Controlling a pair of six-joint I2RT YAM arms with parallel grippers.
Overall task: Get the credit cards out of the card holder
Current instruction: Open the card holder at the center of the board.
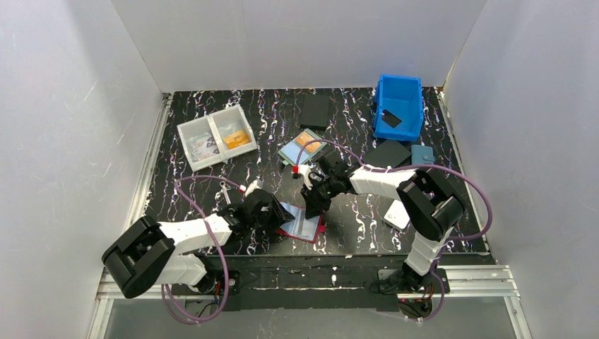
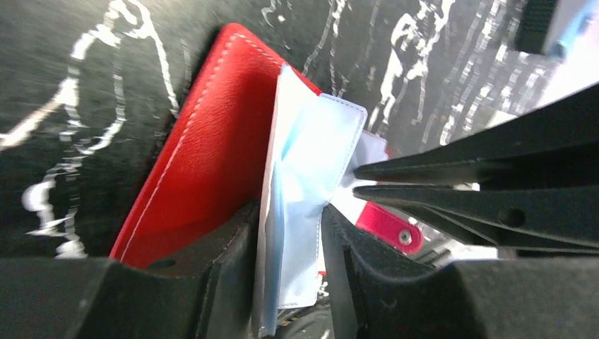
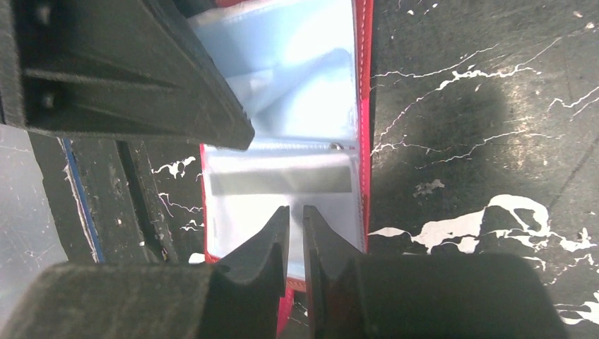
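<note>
The dark-red card holder [image 1: 305, 227] lies spread open near the table's front edge, light-blue side up. In the left wrist view its red cover [image 2: 205, 155] lies flat, and a light-blue stitched inner leaf [image 2: 311, 162] stands up between my left gripper's [image 2: 289, 212] jaws. They sit a little apart, loosely either side of it. My right gripper [image 3: 297, 210] comes in from the far side with its jaws almost together. They are over a pale credit card [image 3: 240, 212] with a grey stripe. Its tips [image 2: 357, 180] hold nothing.
A white two-compartment tray [image 1: 215, 136] sits at the back left and a blue bin [image 1: 399, 106] at the back right. A teal-framed case with an orange card [image 1: 302, 147], black flat pads [image 1: 316, 109], a small blue wallet [image 1: 422, 153] and a white object [image 1: 397, 214] lie around.
</note>
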